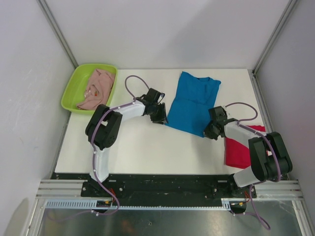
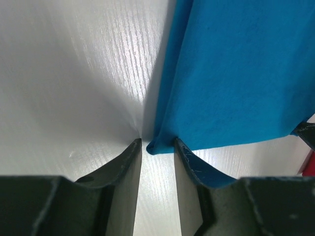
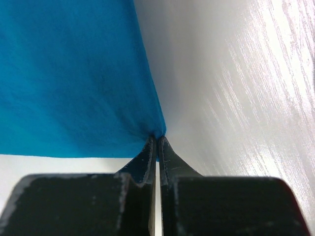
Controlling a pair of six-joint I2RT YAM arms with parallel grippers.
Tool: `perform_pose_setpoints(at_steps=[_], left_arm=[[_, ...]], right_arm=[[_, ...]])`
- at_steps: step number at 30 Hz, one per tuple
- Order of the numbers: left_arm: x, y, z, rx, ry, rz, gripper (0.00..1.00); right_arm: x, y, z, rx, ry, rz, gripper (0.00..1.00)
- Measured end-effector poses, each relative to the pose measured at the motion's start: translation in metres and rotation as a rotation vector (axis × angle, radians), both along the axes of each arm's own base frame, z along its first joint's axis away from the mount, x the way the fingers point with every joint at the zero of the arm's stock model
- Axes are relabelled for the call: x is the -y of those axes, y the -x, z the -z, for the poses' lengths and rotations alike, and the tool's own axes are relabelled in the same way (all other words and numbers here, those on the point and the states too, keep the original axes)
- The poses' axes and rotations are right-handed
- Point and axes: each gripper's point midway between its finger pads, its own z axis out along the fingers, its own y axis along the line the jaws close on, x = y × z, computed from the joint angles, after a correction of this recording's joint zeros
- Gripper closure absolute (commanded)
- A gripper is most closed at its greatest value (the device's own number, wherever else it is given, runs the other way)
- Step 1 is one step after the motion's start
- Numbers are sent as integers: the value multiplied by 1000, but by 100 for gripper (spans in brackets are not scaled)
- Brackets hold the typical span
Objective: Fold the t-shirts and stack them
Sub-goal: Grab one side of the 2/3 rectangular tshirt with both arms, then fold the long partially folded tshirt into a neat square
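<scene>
A white, faintly grained surface [image 1: 147, 147] sits inside a booth of plain white walls [image 1: 162, 29] with metal posts at the corners. Two black-and-white arms reach out from its near edge.

A blue shirt [image 1: 192, 101] lies spread on the far middle of the surface, sleeves away from the arms. The left pincer [image 1: 160, 117] is at its near left corner. The fingers [image 2: 129, 162] stand apart, and the tip of that corner sits in the gap between them. The right pincer [image 1: 209, 132] is at the near right corner, its fingers together and clamped on the blue cloth.

A lime-green tray [image 1: 69, 93] sits at the far left corner and holds a crumpled pink shirt [image 1: 97, 88]. A red shirt [image 1: 238, 150] lies by the right edge, just beside the blue one.

The right arm crosses over the red shirt and hides part of it. The pink shirt is too bunched to make out its shape. Both wrist views cut off all but a corner of the blue shirt.
</scene>
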Motion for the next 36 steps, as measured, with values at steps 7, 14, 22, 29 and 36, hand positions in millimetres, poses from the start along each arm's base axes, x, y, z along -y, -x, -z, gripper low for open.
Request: perform_pose_setpoints(at_steps=[7, 14, 22, 29, 36], left_arm=[[2, -1, 2, 30, -42, -13, 74], [6, 2, 4, 42, -61, -14, 95], [2, 10, 4, 31, -55, -61, 100], [-30, 64, 5, -21, -92, -111, 100], [-51, 132, -2, -50, -93, -103, 100]], right_arm=[[4, 1, 0, 1, 2, 4, 100], [7, 2, -1, -2, 8, -2, 100], [7, 5, -1, -4, 12, -37, 100], [-9, 35, -5, -27, 19, -136, 100], [-21, 80, -27, 7, -26, -213, 100]])
